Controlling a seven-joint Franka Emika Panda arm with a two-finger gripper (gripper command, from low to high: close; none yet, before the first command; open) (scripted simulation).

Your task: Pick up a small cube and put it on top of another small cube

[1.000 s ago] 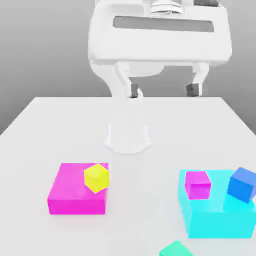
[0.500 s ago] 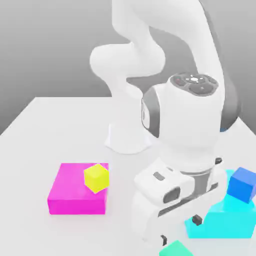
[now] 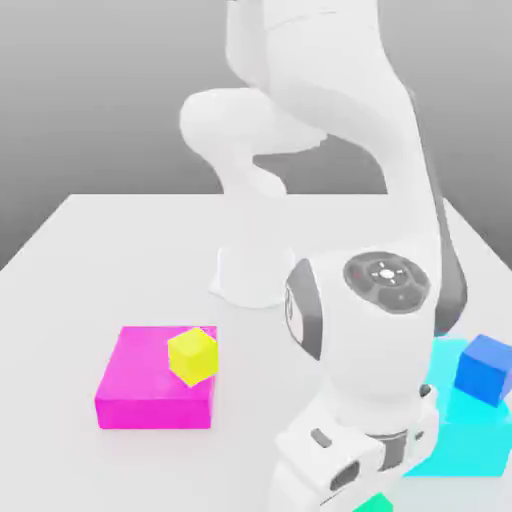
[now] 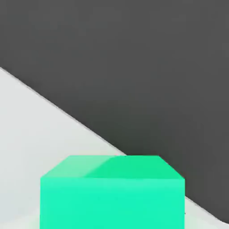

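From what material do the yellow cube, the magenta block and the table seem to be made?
It is a simulator's render, so this stays uncertain.
Yellow cube: looks like matte plastic; flat uniform colour, no gloss, no grain.
Magenta block: the same plain matte look, sharp edges, no texture.
Table: smooth pale surface, perhaps laminate or painted board; it carries a faint cyan tint beside the cyan block.

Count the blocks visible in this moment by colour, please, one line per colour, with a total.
Magenta: 1, the large flat block
Yellow: 1, the small cube on it
Cyan: 1, the large block
Blue: 1, the small cube on the cyan
Green: 1, the cube under the hand
Total: 5
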